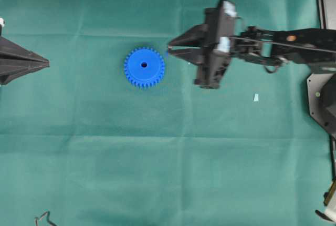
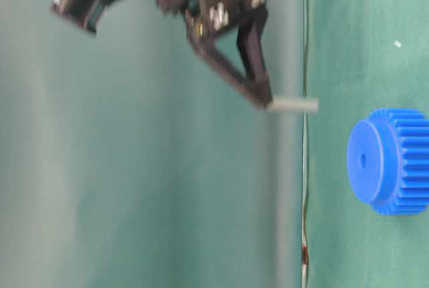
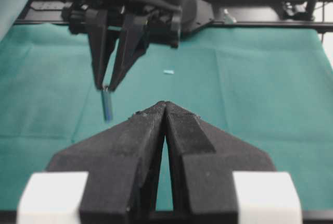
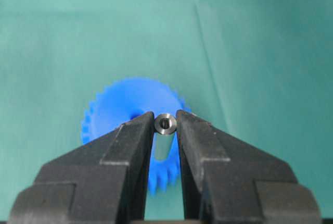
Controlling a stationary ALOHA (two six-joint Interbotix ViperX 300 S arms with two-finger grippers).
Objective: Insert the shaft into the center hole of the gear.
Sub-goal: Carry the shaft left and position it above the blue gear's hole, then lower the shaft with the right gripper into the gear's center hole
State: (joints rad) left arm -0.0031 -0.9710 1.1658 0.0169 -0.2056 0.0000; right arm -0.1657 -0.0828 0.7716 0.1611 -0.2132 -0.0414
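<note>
One blue gear [image 1: 144,67] lies flat on the green cloth [image 1: 157,173]. It is round, made of smooth bright plastic, and has lots of little teeth all around its edge. In the middle of its raised flat face is one small round dark center hole [image 1: 144,64], and nothing is in that hole. One shaft [image 4: 165,136] is pinched between the two black fingers of the right gripper [image 4: 165,125]. The shaft is a short shiny grey metal pin, round like a tube, and its end looks like a tiny ring in the right wrist view. In the table-level view the shaft [image 2: 293,105] sticks out from the fingertips and hangs in the air, off to one side of the gear [image 2: 391,161] and not touching it. From above, the right gripper [image 1: 169,48] has its tips just beside the gear's right edge. The left gripper [image 3: 164,110] sits well apart at the left side of the cloth, with its two black pointy fingers pressed together and nothing between them. The fingers look rough and dull, like hard foam. The cloth is soft with a few long creases. One small pale scrap [image 1: 256,98] lies on the cloth near the right arm.
</note>
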